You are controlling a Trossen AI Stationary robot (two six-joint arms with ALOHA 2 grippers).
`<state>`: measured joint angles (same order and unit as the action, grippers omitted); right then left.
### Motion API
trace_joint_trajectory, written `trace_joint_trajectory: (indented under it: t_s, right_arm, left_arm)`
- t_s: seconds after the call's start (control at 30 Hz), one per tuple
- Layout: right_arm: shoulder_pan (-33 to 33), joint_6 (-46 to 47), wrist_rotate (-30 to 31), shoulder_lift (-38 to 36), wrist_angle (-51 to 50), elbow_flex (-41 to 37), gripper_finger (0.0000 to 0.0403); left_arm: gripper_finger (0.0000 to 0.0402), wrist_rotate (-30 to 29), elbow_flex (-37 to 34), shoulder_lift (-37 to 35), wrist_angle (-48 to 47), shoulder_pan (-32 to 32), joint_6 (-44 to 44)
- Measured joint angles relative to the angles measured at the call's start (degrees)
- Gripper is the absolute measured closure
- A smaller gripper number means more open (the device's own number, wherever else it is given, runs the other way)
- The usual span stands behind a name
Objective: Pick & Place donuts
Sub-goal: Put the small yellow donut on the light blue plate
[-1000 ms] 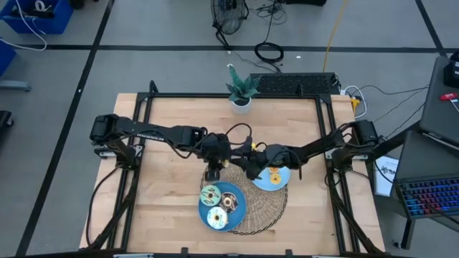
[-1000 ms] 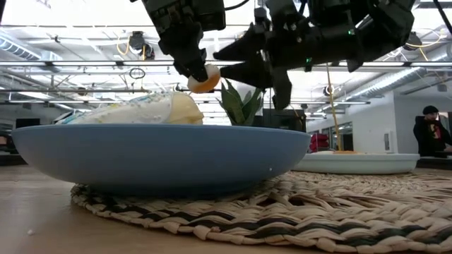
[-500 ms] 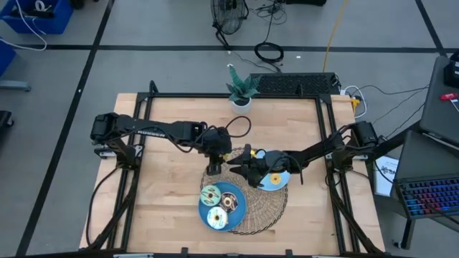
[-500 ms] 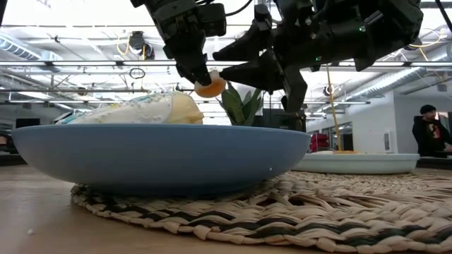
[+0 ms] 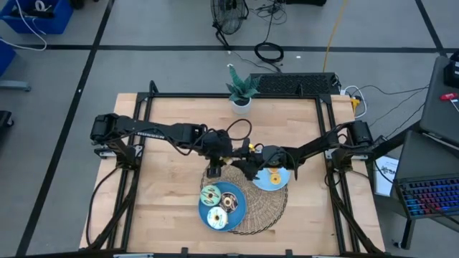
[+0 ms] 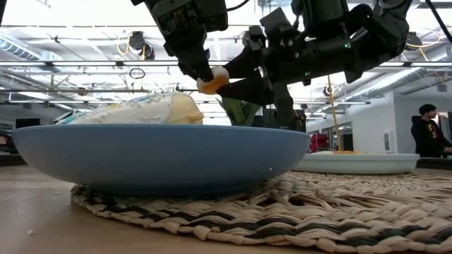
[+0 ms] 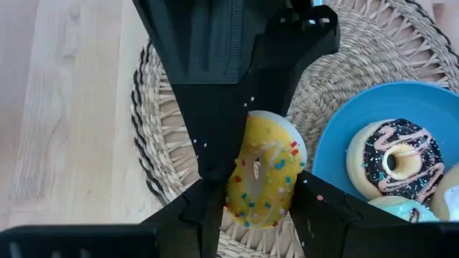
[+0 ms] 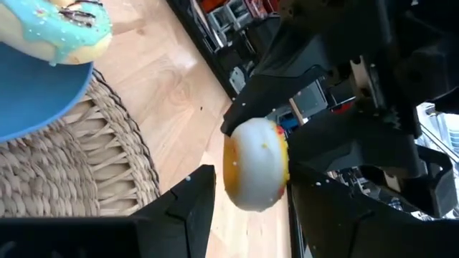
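The left gripper (image 7: 247,197) has its fingers (image 7: 208,143) clamped on a yellow-iced donut (image 7: 264,172) (sprinkled, cream underneath), held in the air above the woven mat (image 7: 344,79). The right gripper (image 8: 247,190) has its fingers parted on either side of that same donut, not visibly squeezing it. Just beyond, a blue plate (image 7: 337,143) holds a chocolate-iced donut (image 7: 393,159).

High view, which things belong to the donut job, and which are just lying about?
Job: yellow-iced toy donut in left gripper; three iced donuts on dark blue round plate; yellow donut on light blue plate.
Lying about: round woven mat; potted green plant; backlit keyboard.
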<state>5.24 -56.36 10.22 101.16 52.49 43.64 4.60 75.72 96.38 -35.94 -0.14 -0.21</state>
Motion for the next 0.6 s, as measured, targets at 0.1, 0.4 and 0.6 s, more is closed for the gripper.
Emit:
trace_joint_trajectory:
  t_s: [0.1,0.4,0.6]
  right_arm:
    - [0.1,-0.2,0.2,0.0,0.7,0.0,0.0237]
    - [0.2,-1.5,0.1,0.0,2.4,0.0,0.0311]
    - [0.4,-1.6,0.3,0.0,2.2,0.0,0.0387]
  left_arm:
    - [0.0252,-0.1,0.0,0.0,0.0,0.0,0.0]
    - [0.0252,0.0,0.0,0.0,0.2,0.0,0.1]
    - [0.0252,-0.1,0.0,0.0,0.2,0.0,0.0]
